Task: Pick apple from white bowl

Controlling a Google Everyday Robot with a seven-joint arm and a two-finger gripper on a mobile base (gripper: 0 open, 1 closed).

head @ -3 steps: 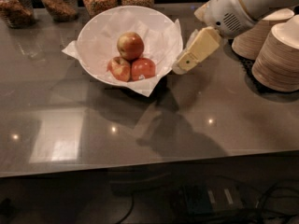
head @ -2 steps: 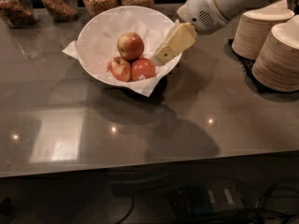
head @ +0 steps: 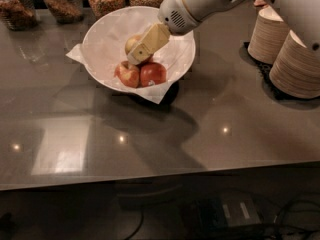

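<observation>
Camera view, gripper over apple in white bowl, glossy grey counter

The scene was dim, lit from overhead. The white bowl was the brightest area. The gripper hung over the bowl's middle. A broad soft shadow lay on the glossy dark countertop, which also showed small glare spots and a pale rectangular reflection.

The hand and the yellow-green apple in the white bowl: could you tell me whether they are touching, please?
Cannot tell. In the camera view the hand, over the white bowl, overlaps the apple, so neither contact nor a gap shows.
</observation>
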